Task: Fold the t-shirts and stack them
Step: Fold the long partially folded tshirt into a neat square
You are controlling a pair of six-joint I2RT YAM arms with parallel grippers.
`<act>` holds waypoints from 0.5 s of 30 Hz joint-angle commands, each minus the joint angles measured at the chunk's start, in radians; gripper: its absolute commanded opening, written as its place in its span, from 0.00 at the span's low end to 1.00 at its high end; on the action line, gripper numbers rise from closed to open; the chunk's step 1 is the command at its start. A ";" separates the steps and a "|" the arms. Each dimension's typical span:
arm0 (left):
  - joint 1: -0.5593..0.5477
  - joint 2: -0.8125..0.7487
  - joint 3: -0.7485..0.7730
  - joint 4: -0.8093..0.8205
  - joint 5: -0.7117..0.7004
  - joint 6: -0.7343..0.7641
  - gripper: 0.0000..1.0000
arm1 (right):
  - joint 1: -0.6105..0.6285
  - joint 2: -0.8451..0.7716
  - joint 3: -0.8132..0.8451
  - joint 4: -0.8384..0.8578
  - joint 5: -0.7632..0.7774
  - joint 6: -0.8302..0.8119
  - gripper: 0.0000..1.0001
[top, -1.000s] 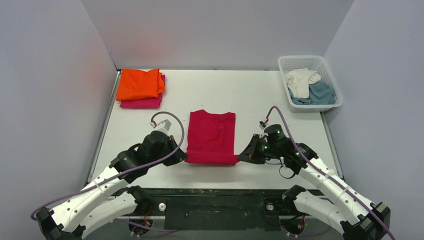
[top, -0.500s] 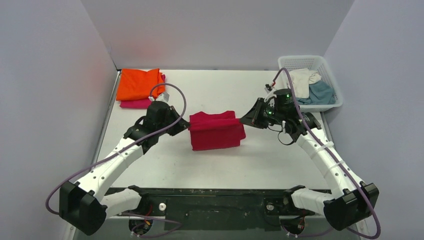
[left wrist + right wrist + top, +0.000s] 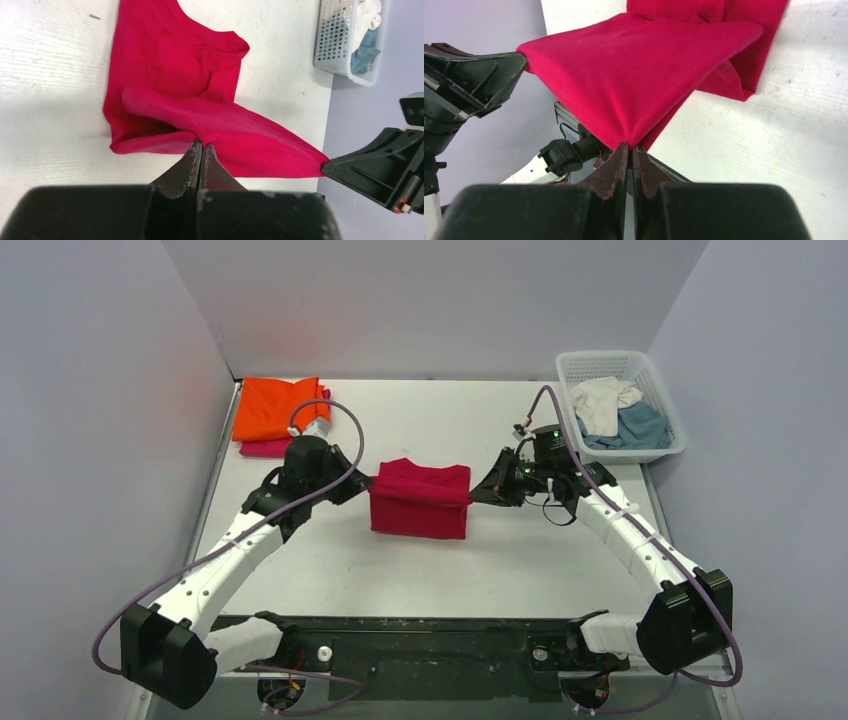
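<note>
at the far left of the table (image 3: 520, 560) you have a stack of two: the folded orange t-shirt (image 3: 275, 408) lying on the magenta pink t-shirt (image 3: 262, 448). mid-table, your left gripper (image 3: 362, 485) is pinched tight on the left corner of the crimson red t-shirt (image 3: 420, 505). your right gripper (image 3: 478, 495) is clamped on its right corner. the upper layer is stretched between them above the lower layer on the table. at the far right, one white lattice basket (image 3: 668, 450) holds two crumpled shirts, the cream white t-shirt (image 3: 600, 403) partly over the teal blue t-shirt (image 3: 640, 425). that makes five shirts, one basket.
</note>
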 commanded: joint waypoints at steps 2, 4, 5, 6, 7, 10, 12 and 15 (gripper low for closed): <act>0.012 -0.148 -0.051 -0.025 0.005 0.021 0.00 | -0.003 -0.078 -0.082 0.025 -0.077 0.038 0.00; 0.012 -0.202 -0.093 -0.040 0.008 0.021 0.00 | -0.005 -0.094 -0.108 0.027 -0.086 0.045 0.00; 0.012 -0.219 -0.118 -0.046 0.009 0.020 0.00 | -0.006 -0.098 -0.115 0.029 -0.088 0.051 0.00; 0.012 -0.246 -0.134 -0.055 0.006 0.019 0.00 | -0.006 -0.106 -0.126 0.030 -0.087 0.052 0.00; 0.012 -0.253 -0.141 -0.058 0.004 0.019 0.00 | -0.006 -0.111 -0.129 0.033 -0.085 0.053 0.00; 0.012 -0.247 -0.146 -0.034 0.016 0.013 0.00 | -0.007 -0.117 -0.126 0.041 -0.071 0.053 0.00; 0.012 -0.226 -0.140 0.003 0.020 0.008 0.00 | -0.009 -0.109 -0.121 0.048 -0.068 0.049 0.00; 0.013 -0.193 -0.112 0.024 -0.018 0.011 0.00 | -0.026 -0.081 -0.117 0.054 -0.070 0.044 0.00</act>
